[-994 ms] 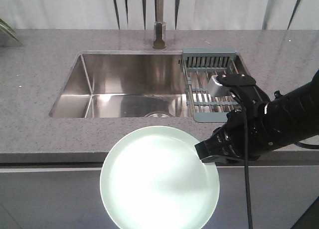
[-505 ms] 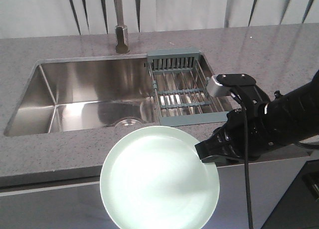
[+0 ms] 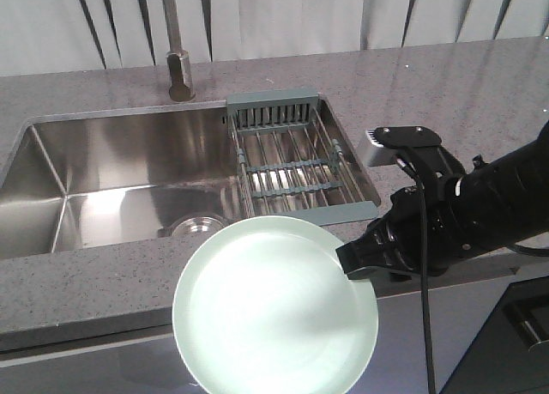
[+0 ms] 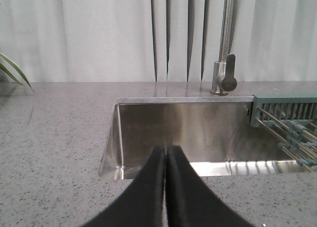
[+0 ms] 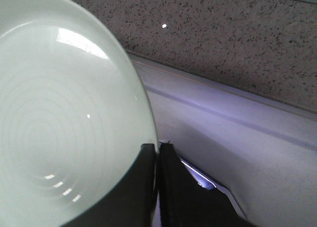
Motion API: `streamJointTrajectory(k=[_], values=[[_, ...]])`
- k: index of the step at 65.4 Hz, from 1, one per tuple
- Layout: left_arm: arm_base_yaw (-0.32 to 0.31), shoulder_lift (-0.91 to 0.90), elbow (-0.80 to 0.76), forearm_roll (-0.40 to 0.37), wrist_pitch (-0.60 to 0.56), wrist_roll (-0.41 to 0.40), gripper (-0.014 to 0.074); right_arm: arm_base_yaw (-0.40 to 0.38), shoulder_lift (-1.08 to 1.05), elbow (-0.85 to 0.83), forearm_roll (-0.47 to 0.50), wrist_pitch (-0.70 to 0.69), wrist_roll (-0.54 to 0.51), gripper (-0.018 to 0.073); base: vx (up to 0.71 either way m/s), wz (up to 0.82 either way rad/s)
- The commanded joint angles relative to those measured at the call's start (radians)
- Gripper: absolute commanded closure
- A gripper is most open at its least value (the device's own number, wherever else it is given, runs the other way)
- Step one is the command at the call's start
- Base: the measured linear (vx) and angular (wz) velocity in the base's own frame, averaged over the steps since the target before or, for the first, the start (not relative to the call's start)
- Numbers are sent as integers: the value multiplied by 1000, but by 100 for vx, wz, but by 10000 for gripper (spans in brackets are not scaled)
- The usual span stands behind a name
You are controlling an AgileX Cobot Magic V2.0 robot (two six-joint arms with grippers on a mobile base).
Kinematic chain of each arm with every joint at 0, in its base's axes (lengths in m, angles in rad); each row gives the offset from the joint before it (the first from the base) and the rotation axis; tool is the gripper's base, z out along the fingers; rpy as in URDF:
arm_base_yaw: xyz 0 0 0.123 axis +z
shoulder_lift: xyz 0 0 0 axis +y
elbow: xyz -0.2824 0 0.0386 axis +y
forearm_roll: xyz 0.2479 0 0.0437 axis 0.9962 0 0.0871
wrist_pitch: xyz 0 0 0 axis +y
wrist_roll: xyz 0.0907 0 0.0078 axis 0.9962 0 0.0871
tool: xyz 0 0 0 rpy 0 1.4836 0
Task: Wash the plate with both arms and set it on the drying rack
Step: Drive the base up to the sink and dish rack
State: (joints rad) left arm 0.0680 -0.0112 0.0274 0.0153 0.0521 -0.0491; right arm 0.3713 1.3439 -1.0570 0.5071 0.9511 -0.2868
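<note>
Sink (image 3: 129,154) and drying rack (image 3: 292,166) are seen shifted left in the front view since a second ago, while the plate (image 3: 274,304) is kept pinched at its rim by the right gripper (image 5: 156,150) before the counter (image 3: 86,282) edge, left gripper (image 4: 165,155) pressed together, empty; washing judged not begun.

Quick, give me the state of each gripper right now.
The left gripper: shut, holding nothing.
The right gripper: shut on the rim of the plate.
</note>
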Motion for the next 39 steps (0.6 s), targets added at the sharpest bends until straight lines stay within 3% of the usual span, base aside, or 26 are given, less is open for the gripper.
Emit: streamJointTrajectory(k=[1,39], values=[[-4,-14,-26,-7,-74,-3,603,0,-31,-27,31,-29,-9,561,6,-5],[-4,-14,-26,-7,-74,-3,603,0,-31,-27,31,-29,-9,561,8,5]])
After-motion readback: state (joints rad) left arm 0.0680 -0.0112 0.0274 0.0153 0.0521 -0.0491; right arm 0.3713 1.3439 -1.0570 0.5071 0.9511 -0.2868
